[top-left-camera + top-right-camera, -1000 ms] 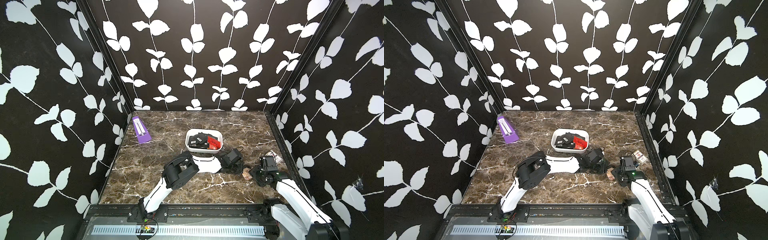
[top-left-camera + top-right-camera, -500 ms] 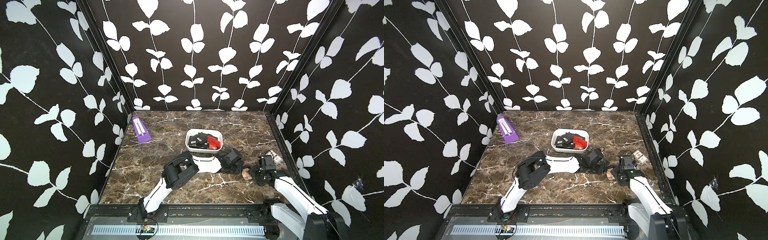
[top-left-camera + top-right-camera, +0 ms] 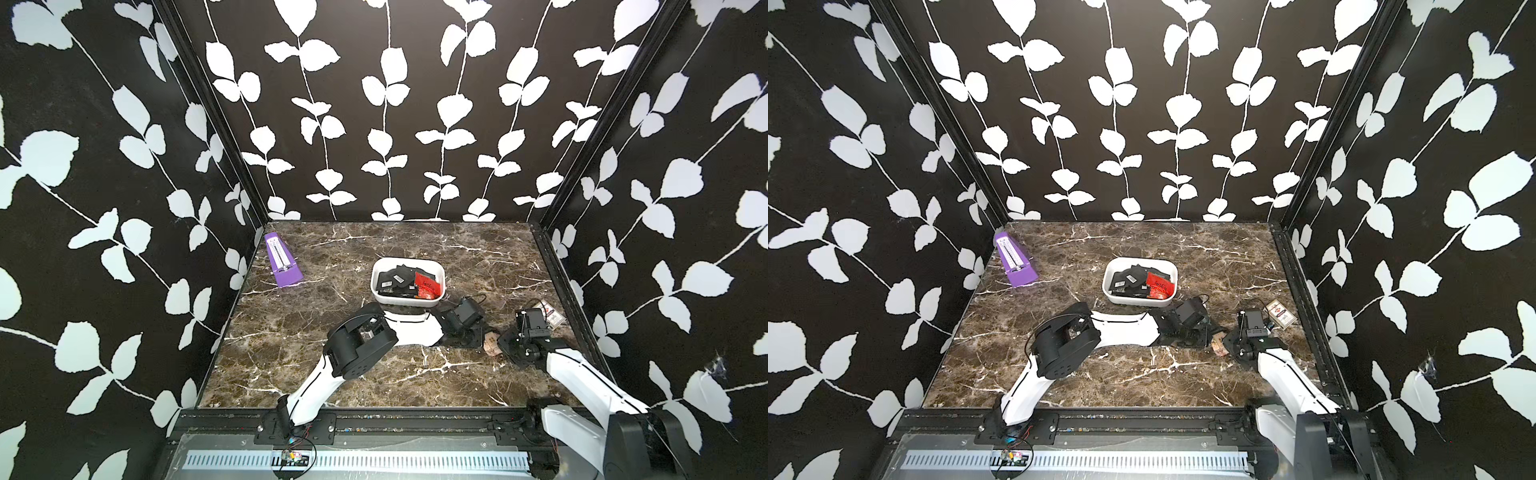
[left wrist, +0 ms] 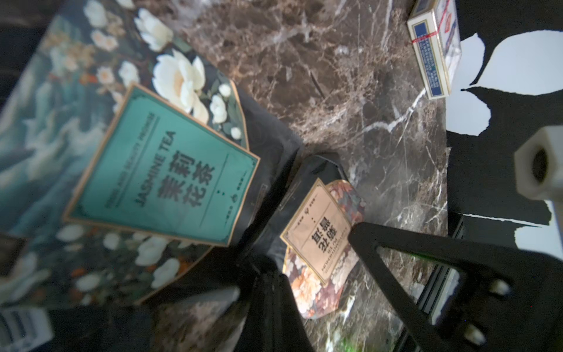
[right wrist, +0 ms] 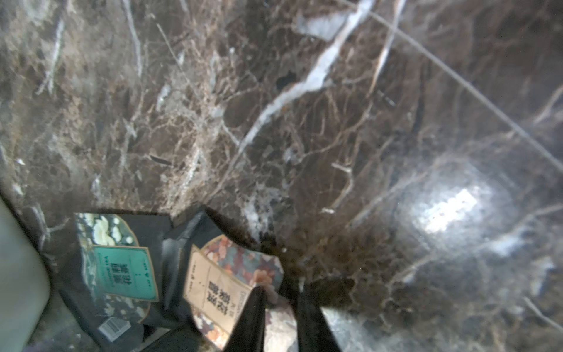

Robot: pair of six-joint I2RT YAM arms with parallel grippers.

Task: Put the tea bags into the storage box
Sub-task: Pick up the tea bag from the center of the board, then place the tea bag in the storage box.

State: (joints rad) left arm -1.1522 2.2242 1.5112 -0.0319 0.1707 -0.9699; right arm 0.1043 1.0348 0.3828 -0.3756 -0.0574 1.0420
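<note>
The white storage box [image 3: 376, 286] [image 3: 1108, 286] sits mid-table with several black tea bags and a red one [image 3: 427, 286] inside. To its front right, a green jasmine tea bag [image 4: 158, 170] [image 5: 123, 272] and a tan floral tea bag [image 4: 320, 240] [image 5: 219, 286] [image 3: 491, 345] lie side by side on the marble. My left gripper [image 4: 268, 268] [image 3: 478, 338] is shut, its tip at the green bag's black margin. I cannot tell whether it pinches that bag. From the other side, my right gripper [image 5: 280, 292] [image 3: 505, 351] has its jaws drawn in on the tan bag's corner.
A white-and-red card pack [image 3: 548, 313] [image 4: 435, 48] lies by the right wall, just behind my right wrist. A purple metronome [image 3: 282, 262] [image 3: 1015, 262] stands at the back left. A barcode label [image 5: 114, 329] shows beside the green bag.
My right gripper has drawn its jaws in on the tan tea bag's corner after edging slightly towards it. The left arm and the box have not moved.
</note>
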